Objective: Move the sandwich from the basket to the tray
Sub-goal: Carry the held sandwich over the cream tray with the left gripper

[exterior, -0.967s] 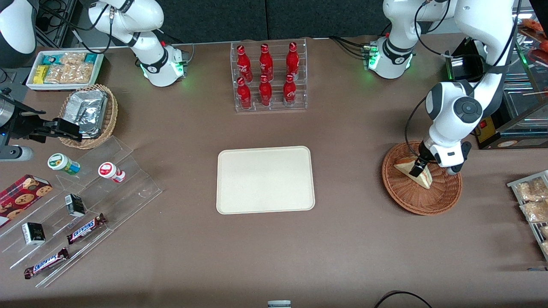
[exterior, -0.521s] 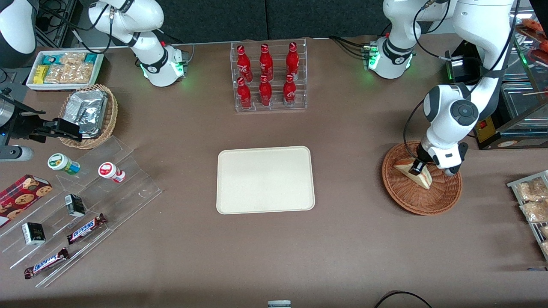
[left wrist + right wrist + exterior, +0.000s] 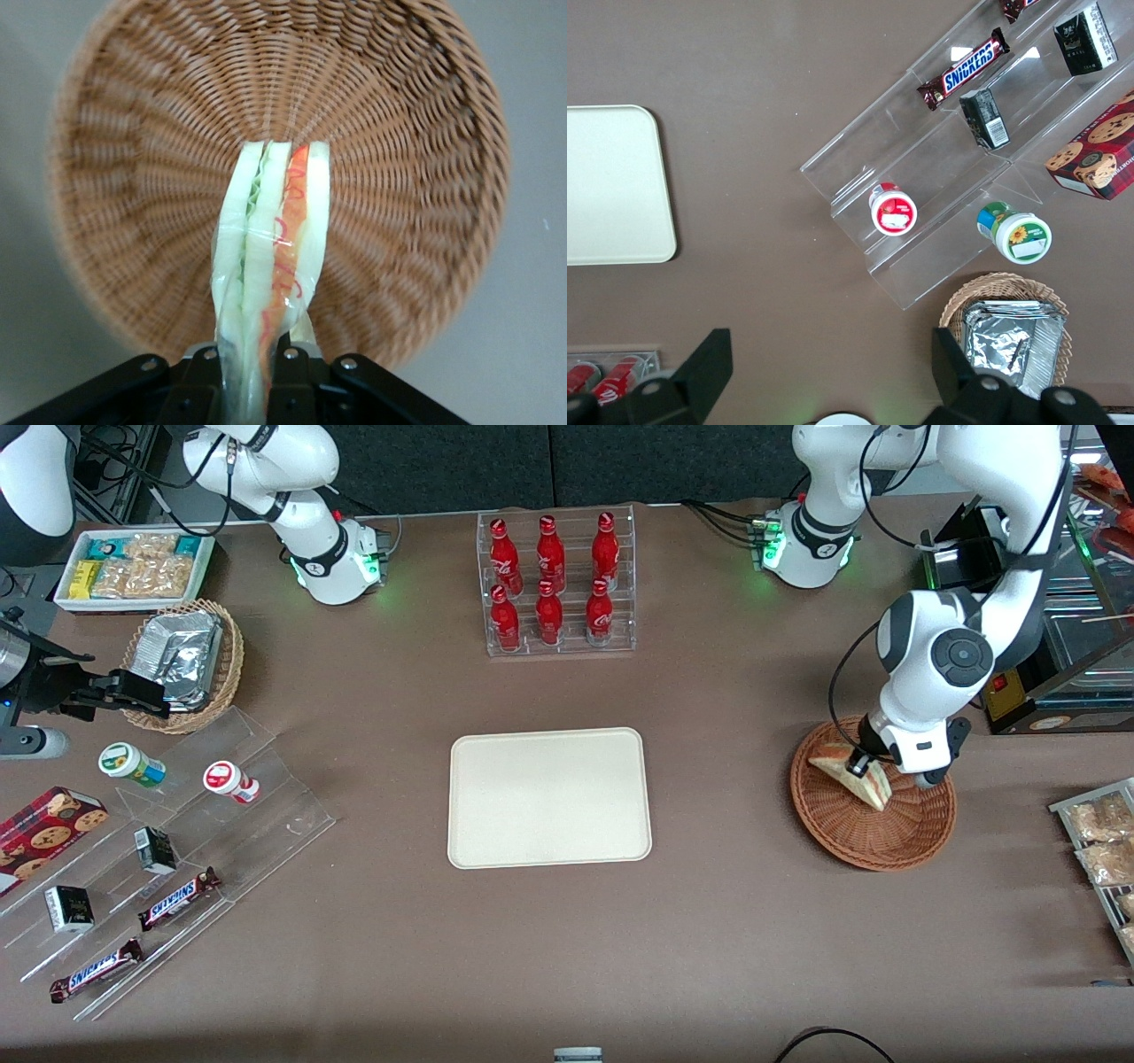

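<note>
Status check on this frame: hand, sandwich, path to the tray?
Hand shut on sandwich, over the basket. Sandwich lifted, filling edge showing. Tray bare, nothing between.

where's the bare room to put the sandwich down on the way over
The tray holds nothing. Bare tabletop runs between it and the basket, and from the tray up to the bottle rack. The acrylic shelf is crowded. The gripper, shut on the sandwich, is above the basket.

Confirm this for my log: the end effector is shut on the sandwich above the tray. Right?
Not quite. The end effector is shut on the sandwich, but above the basket, not the tray, which lies bare; the front view shows it.
</note>
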